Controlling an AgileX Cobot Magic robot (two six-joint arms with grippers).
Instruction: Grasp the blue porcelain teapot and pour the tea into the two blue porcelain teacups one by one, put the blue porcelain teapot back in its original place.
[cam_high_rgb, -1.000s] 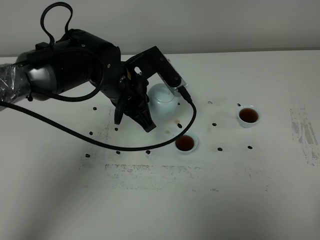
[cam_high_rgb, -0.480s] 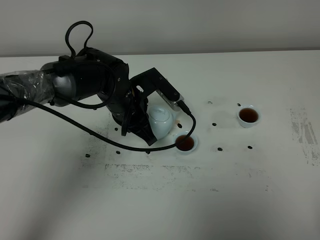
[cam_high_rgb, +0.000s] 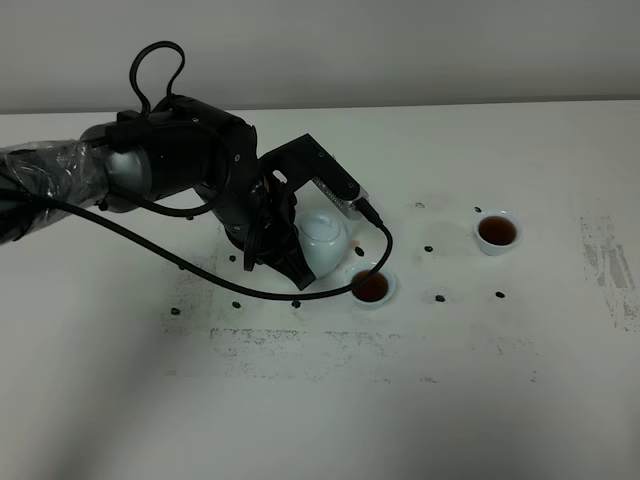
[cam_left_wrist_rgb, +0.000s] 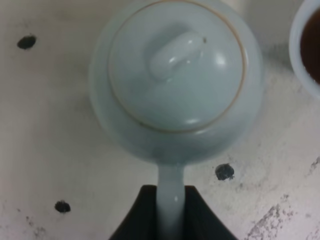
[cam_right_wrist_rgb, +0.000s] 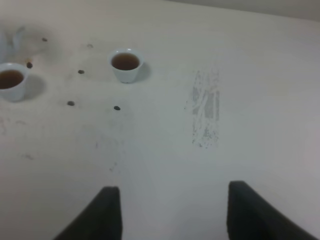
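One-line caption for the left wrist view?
Left gripper clamps the handle of the pale-blue porcelain teapot, lid on, beside a tea-filled cup.

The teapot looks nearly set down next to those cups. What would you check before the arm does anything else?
1. Both teacups hold tea: near teacup and far teacup show dark liquid. Ok.
2. Teapot upright, lid seated: ok.
3. Left gripper shut on the teapot's handle: ok.
4. Teapot resting on the table: cannot tell.
5. Teapot clear of the near teacup: close, touching or not cannot tell.
6. Right gripper open, away from the cups: ok.
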